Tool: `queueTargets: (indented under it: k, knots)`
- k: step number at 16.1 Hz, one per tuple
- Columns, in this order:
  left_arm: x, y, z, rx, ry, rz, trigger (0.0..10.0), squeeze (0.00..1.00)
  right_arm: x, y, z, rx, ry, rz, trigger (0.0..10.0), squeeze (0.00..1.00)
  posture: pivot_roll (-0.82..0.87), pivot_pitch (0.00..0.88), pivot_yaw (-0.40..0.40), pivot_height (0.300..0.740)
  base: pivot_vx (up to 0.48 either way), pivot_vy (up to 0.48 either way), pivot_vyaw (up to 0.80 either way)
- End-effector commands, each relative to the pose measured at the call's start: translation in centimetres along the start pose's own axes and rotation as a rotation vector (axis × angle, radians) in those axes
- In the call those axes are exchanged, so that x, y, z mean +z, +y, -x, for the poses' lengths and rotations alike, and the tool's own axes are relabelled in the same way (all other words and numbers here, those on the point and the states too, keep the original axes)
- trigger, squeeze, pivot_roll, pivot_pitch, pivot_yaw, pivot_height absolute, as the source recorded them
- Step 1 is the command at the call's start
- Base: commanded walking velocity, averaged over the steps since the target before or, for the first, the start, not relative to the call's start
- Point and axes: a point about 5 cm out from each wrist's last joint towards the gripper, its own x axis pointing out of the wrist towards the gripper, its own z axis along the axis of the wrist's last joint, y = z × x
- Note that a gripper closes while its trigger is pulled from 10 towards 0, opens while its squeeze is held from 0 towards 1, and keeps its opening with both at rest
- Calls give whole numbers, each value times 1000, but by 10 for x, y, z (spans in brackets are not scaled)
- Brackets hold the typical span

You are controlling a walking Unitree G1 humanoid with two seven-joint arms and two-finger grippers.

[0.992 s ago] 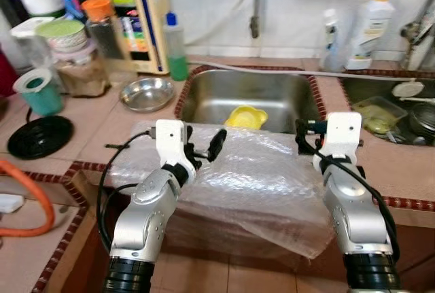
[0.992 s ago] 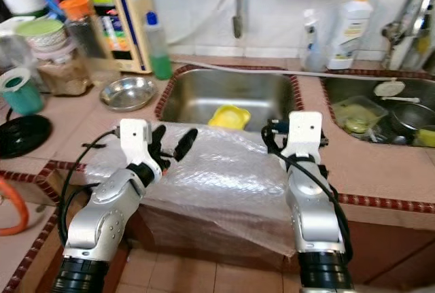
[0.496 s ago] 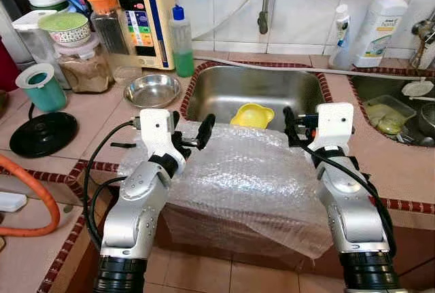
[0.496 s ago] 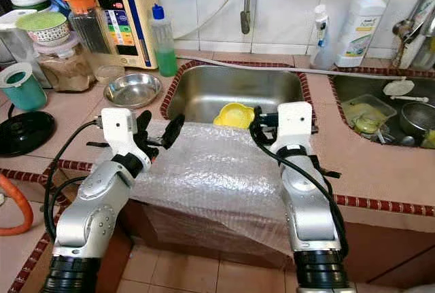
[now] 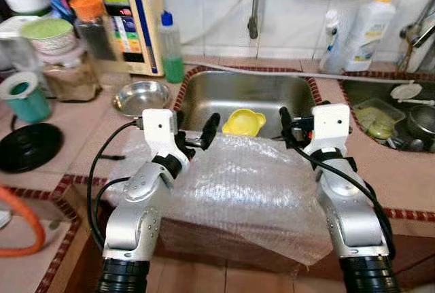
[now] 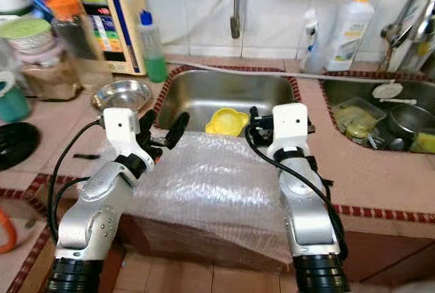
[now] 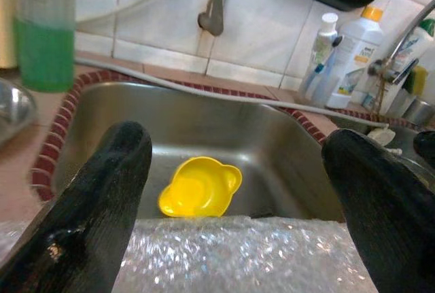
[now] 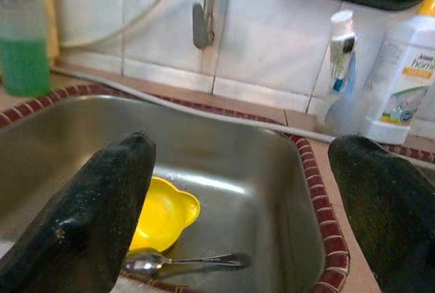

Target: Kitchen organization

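1. Moved forward since a second ago: both arms now reach farther over the bubble wrap, toward the sink; camera shifted too, so part of the change only apparent.
2. Left gripper at about 10 o'clock over the wrap, fingers spread wide apart, holding nothing; hovering at the wrap's far edge.
3. Right gripper at about 1 o'clock over the wrap, fingers likewise apart and empty in the wrist view, pointed at the sink.
4. Wrap draped over the counter's front edge, hanging down toward the floor, far edge lying at the sink's near rim.
5. Yellow bowl in the sink, near the front wall, just past the wrap's edge, at 12 o'clock between both grippers.
6. Spoon lying in the sink, touching or just beside the bowl; cannot tell which.
7. Steel bowl on the counter at 9 o'clock of the sink.
8. Green bottle at 11 o'clock of the sink, by the wall.
9. White bottle at 2 o'clock, against the tiles.
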Motion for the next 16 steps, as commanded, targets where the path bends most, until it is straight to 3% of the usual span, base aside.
queueTargets:
  k: [1,7,11,13,16]
  knots:
    - [5,-2,-1,-14,-15,-7,10000,0,6,1,0,9,-29,-2,10000,0,-11,0,32,740,345,0,0]
    - [4,-3,0,-3,-7,6,10000,0,6,2,0,15,-29,11,10000,0,-8,0,27,740,331,0,0]
    - [6,3,4,26,-23,1,10000,0,5,2,0,20,-27,12,10000,0,-7,0,28,740,0,0,0]
    - [12,14,4,120,-54,-25,10000,0,5,4,1,33,-26,-3,10000,0,-6,0,28,740,0,0,0]
    - [19,41,6,338,-66,-96,10000,0,6,12,0,88,14,-157,10000,0,0,0,26,740,0,0,0]
